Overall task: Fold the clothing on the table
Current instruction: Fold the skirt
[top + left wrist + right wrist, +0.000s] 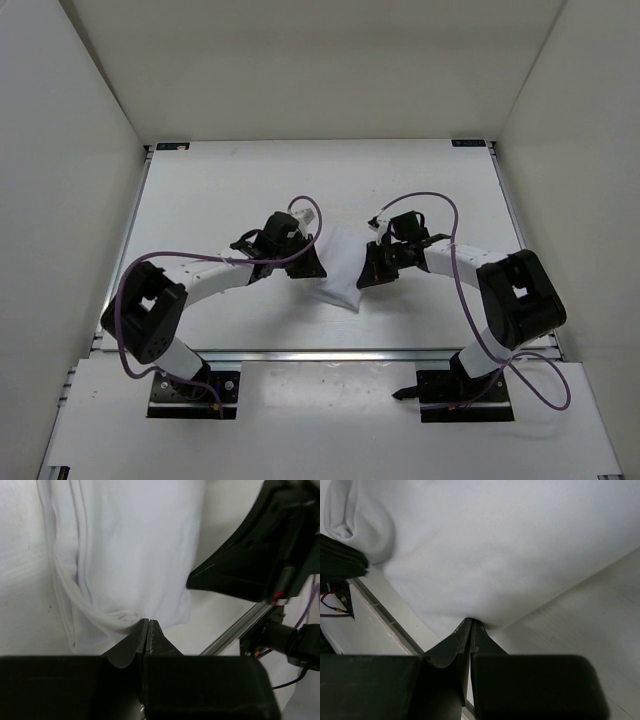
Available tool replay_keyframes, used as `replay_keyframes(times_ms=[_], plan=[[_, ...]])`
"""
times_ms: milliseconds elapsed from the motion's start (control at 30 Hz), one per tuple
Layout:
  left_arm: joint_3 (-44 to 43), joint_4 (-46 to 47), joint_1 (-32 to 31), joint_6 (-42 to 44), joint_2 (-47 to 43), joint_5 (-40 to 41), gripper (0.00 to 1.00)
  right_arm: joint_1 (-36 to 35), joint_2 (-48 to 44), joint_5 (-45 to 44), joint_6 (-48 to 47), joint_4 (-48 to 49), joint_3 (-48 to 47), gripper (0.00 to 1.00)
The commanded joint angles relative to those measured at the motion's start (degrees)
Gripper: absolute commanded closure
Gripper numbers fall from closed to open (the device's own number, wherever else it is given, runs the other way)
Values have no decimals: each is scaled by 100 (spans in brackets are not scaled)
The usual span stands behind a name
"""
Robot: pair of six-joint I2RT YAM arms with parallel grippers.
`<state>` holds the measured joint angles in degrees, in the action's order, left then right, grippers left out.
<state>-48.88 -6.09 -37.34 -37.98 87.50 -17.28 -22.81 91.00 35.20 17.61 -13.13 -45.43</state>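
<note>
Left arm comes in from its base at the near-left and bends in toward the middle, with a purple cable looped along it.

left tool: sitting at the left edge of the clothing. In the left wrist view the tool has its fingers pressed flat together with no gap visible. The tips meet right at the near hem of the clothing. It looks like a thin pinch on that hem. A rolled bunch of fabric lies against the left-hand finger.

Clothing: white, lying mid-tabletop between the two tools, slightly toward the near edge. It is a compact piece with its near corner pointing at the front rail. Lengthwise folds run down its left side in the left wrist view. The rest is smooth.

right tool: touching the right edge of the clothing, facing the left tool across it. In the right wrist view the tool is fully closed. The edge of the clothing runs straight into the tips, so it is nipped there. The fabric spreads wide and flat beyond the tips. The left tool shows as a dark edge at the far left of that view, next to a rounded fold.

Right arm mirrors the left, elbow out at the right, with a purple cable arching over it.
</note>
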Motion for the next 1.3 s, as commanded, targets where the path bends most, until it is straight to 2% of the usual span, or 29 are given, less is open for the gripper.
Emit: replay_keyframes(times_ms=[0,33,300,433,600,633,733,800,833,1000,1167,1267], plan=[[63,-155,-46,88,152,128,96,22,14,39,-90,285,-54,99],[63,-243,-62,141,170,215,100,48,58,5,-178,293,-54,99],[493,-859,297,308,-444,611,100,339,76,-66,-380,267,43,98],[634,-1017,412,396,-340,567,100,427,190,-57,-442,153,-71,99],[389,-1323,342,467,-418,558,100,567,41,-110,-398,-32,-308,97],[136,-1455,368,527,-601,689,99,628,-168,-153,-355,-84,-404,93],[-85,-1387,473,529,-900,682,98,769,-389,-75,-276,-129,-475,91],[-183,-1089,526,450,-1156,734,96,822,-548,21,-188,-112,-484,93],[-200,-705,518,432,-1191,787,98,822,-627,65,-144,98,-432,96],[-96,-25,368,352,-623,796,100,743,-366,101,6,381,-317,100],[71,46,52,387,230,629,100,681,329,154,-56,319,-449,100],[483,38,165,422,487,498,100,777,506,259,-38,425,-327,100]])
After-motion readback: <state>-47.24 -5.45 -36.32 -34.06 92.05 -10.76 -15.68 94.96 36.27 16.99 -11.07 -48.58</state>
